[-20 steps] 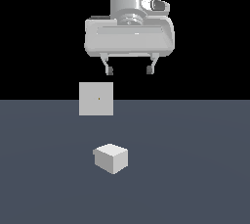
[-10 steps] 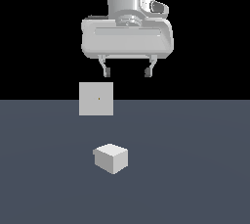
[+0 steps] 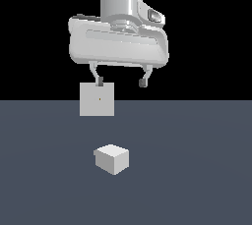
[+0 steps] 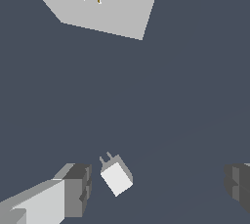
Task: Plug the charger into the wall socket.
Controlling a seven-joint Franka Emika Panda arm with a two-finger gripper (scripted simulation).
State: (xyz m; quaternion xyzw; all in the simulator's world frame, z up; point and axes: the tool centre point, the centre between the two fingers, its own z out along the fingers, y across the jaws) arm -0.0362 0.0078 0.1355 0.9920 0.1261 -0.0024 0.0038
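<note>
- On the dark slate-grey floor (image 3: 197, 180), near the middle of the exterior view: the charger (image 3: 112, 158), a small plain white cube-like block, resting flat, one corner turned toward the camera. Nothing touches it.
- Same item, wrist view: the charger (image 4: 116, 175) shows a pale top face and two short prongs at one end, pointing roughly toward the wall socket (image 4: 105, 0). It lies between the two fingertips in the picture, nearer one of them, and looks well below them.
- Behind the charger, toward the exterior view's left: the wall socket (image 3: 97, 99), a flat, upright, light-grey square panel with a tiny dark dot at its centre, slightly wider than the cube. Its lower part stands against the floor and its top edge rises into the black backdrop. It stands well apart from the charger.
- Same item, wrist view: the panel appears as a pale slanted shape with two small yellowish marks on its face.
- Above both: the gripper (image 3: 121, 80) of the white Franka arm (image 3: 123, 3), hanging high and pointing down, fingers spread wide, holding nothing. One dark fingertip (image 3: 100, 80) overlaps the socket's top edge in the picture; whether they touch cannot be told.
- Wrist view: the dark finger pads (image 4: 78, 189) stand far apart, with bare floor between them apart from the cube.
</note>
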